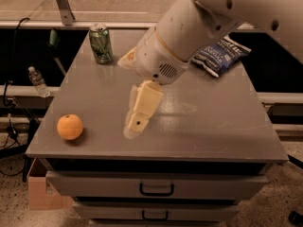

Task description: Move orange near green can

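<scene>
The orange sits near the front-left corner of the grey cabinet top, well apart from the green can at the back-left. The gripper hangs to the orange's right, not touching it. The gripper is released, not clenched.
</scene>
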Tool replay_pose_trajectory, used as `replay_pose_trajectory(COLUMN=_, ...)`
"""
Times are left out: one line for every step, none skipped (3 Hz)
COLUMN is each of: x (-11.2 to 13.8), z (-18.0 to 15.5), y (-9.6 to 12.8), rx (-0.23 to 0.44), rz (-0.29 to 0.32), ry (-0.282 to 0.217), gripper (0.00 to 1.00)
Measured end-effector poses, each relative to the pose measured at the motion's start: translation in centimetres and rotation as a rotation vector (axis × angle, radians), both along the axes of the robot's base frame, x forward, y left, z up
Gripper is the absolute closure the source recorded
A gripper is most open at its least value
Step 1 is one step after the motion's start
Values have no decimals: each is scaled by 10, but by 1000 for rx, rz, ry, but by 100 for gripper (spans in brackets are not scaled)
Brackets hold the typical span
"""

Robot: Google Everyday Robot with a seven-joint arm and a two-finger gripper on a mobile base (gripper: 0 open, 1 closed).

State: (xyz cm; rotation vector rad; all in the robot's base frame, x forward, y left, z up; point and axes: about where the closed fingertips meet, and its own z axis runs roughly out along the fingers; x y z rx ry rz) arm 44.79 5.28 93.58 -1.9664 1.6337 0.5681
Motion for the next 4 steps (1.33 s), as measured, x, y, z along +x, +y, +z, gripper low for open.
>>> replay_pose_trajectory(x=5, z=-23, y=41, rx=94, rz=48, ry=-7, gripper=0)
replay_pose_trajectory(x=10, z=-41, y=78, rx=173, rz=96, ry=5, gripper=0)
replay_pose_trajectory(x=10, z=-54, y=111, rx=238, rz=144, ry=29, gripper=0)
replay_pose_trajectory(x=7, z=-71, y=133, rx=277, rz=169, ry=66, gripper=0)
